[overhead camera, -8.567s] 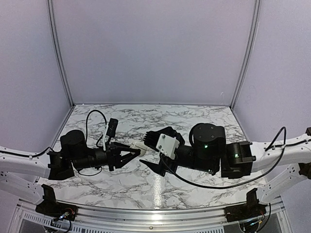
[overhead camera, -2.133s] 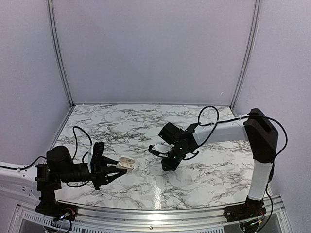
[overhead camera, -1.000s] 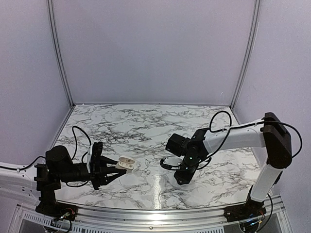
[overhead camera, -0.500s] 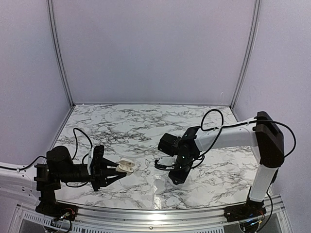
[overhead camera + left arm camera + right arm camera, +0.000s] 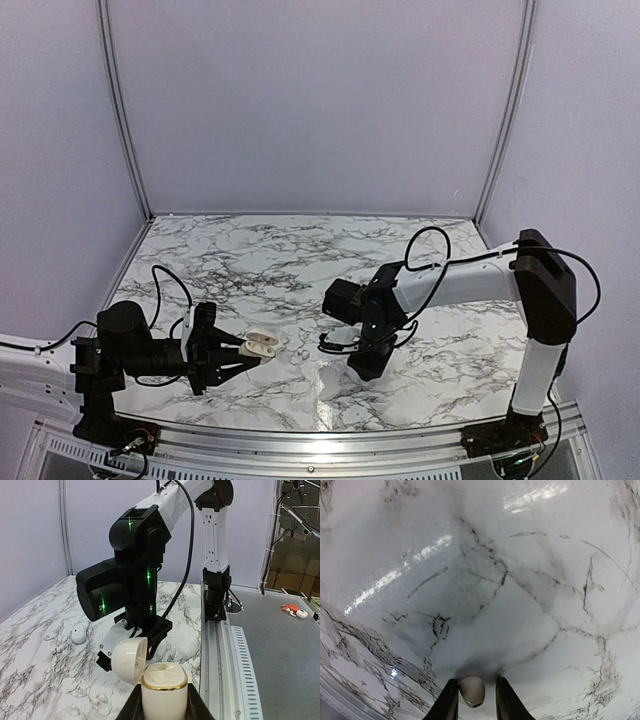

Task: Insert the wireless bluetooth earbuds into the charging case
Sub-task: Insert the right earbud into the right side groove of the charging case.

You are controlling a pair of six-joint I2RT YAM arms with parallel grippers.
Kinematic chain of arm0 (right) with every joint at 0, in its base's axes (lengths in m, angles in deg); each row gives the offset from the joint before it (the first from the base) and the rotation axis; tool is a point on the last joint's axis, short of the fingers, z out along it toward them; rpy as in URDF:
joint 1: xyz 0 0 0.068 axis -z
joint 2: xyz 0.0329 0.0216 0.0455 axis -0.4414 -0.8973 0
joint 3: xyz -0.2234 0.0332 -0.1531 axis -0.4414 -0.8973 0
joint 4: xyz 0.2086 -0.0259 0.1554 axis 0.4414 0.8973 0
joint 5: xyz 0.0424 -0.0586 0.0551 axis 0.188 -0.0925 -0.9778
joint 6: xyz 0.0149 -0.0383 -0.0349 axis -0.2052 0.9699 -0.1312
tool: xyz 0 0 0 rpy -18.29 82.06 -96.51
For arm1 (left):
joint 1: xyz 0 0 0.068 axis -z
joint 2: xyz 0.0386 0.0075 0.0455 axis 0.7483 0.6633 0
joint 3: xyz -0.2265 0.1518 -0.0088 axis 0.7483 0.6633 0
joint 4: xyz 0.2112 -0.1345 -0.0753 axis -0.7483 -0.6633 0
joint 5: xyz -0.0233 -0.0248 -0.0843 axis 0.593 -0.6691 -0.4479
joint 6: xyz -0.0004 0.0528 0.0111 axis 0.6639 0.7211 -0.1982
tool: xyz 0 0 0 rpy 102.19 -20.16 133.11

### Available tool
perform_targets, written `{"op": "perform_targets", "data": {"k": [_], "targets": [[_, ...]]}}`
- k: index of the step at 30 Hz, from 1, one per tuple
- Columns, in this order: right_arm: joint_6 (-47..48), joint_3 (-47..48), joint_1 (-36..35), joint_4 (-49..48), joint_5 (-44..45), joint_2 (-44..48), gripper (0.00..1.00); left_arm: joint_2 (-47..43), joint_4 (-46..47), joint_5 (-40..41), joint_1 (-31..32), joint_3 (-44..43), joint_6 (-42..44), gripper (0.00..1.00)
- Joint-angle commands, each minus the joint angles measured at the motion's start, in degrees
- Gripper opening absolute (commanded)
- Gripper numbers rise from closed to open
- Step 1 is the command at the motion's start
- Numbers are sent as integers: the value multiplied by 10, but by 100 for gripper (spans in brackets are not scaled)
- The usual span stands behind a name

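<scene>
Shifted slightly leftward in the past second, my right gripper (image 5: 476,684) hangs low over the marble table (image 5: 520,580) near its front edge, one earbud (image 5: 472,691) between its jaws; whether they pinch it I cannot tell. Facing it, my left gripper (image 5: 243,352) clamps the charging case (image 5: 164,690), lid (image 5: 129,660) open.

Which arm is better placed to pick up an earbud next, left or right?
Right: the right end effector straddles an earbud on the table; the left end effector is shut on the open charging case.
</scene>
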Motion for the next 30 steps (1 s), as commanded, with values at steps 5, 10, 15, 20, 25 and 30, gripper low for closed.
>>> {"op": "perform_targets", "data": {"k": [5, 10, 15, 20, 25, 30], "targets": [[5, 20, -6, 5, 7, -13, 21, -2, -6, 1, -3, -11, 10, 0], [2, 16, -6, -10, 0, 8, 15, -8, -5, 9, -2, -8, 13, 0], [-4, 11, -4, -46, -1, 48, 13, -29, 14, 27, -3, 4, 14, 0], [-5, 23, -1, -101, 1, 110, 12, -63, 51, 26, -2, 25, 31, 0], [3, 32, -2, -190, -19, 196, 12, -109, 58, 22, -2, 32, 81, 0], [10, 11, -5, -306, -109, 297, 12, -132, 70, 10, -2, 30, 109, 0]]}}
